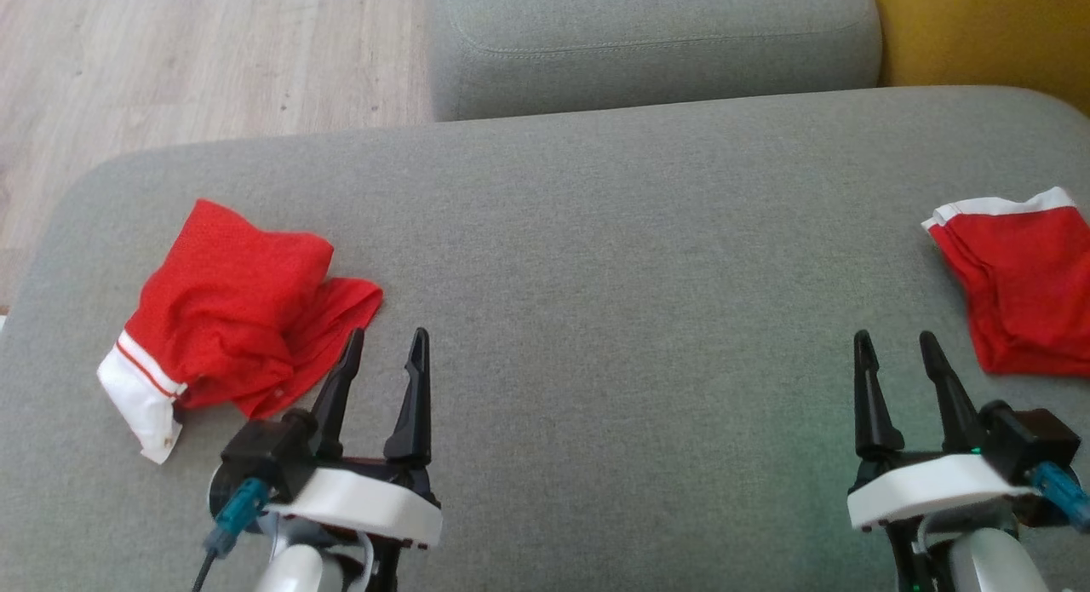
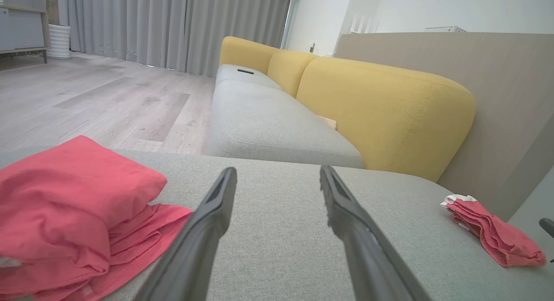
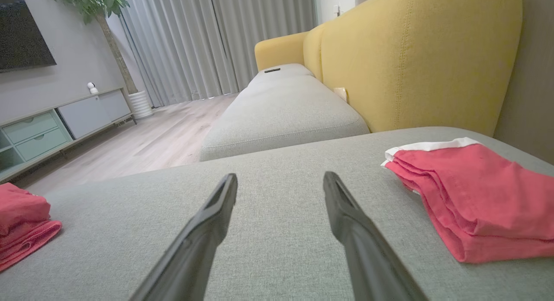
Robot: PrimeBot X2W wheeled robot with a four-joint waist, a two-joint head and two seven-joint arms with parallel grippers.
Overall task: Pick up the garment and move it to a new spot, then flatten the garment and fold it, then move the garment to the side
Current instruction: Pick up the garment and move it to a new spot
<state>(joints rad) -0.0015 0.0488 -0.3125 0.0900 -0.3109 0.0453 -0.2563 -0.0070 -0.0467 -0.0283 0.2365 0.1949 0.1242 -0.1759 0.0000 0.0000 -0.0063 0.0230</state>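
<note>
Landmark: the wide grey seat cushion (image 1: 613, 260); every place below is given from it.
What the cushion carries: two red garments, one on its left part and one at its right edge, well apart.
Crumpled red garment (image 1: 230, 302): it lies bunched on the cushion's left part. A white end with a thin red stripe points to the near-left corner. Its loose near hem lies just beside my left gripper's outer finger; I cannot tell whether they touch.
Folded red garment (image 1: 1022, 277): it lies in flat layers at the cushion's right edge, its white band on the far side, partly cut off by the head view.
My left gripper (image 1: 388, 336): over the cushion's near-left part, fingers spread apart with nothing between them.
My right gripper (image 1: 894, 338): over the cushion's near-right part, fingers spread apart and empty, near the folded garment but apart from it.
Beyond the cushion's far edge: a second grey cushion (image 1: 647, 38), a yellow backrest (image 1: 979, 30) to the far right and a wooden floor (image 1: 170, 64) to the far left.
</note>
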